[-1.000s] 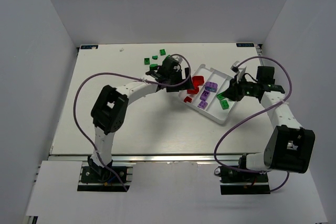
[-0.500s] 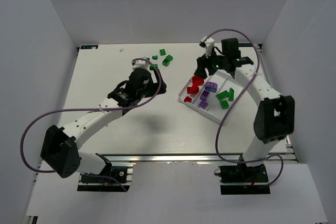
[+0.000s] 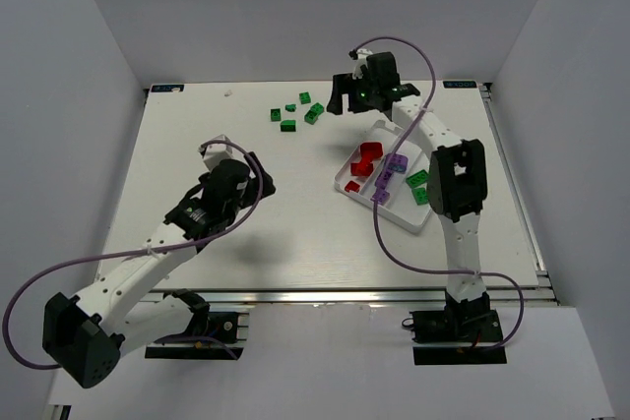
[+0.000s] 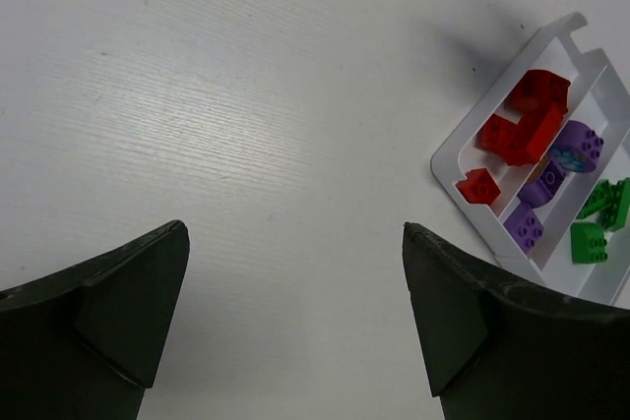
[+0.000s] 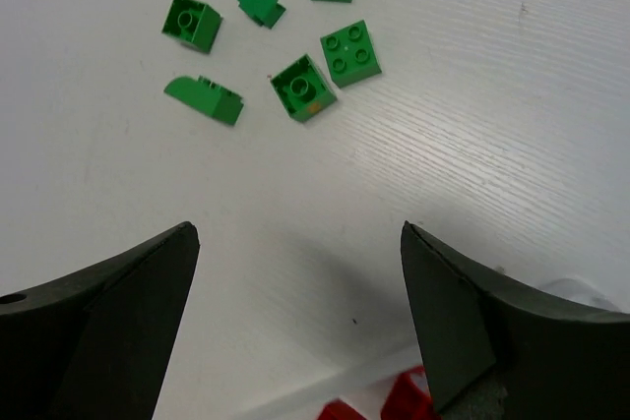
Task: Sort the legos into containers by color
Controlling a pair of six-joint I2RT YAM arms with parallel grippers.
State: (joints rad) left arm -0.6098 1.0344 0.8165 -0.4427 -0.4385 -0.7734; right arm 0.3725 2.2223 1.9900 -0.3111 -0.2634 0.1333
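Left gripper (image 4: 293, 233): jaws wide apart, empty, over table (image 3: 197, 145) | loose green legos (image 5: 295, 86): six, clustered far side | right gripper (image 5: 295, 233): spread wide, empty, near them | tray (image 4: 440, 157): right of centre; red legos (image 4: 522, 120), purple legos (image 4: 551, 184), green, separate compartments.

Ahead and right of the left arm's fingers (image 4: 492, 331), the tray (image 4: 451, 159) runs off the picture's edge. Between the right arm's fingers (image 5: 108, 312), red bricks (image 5: 404, 408) are cut by the bottom edge.
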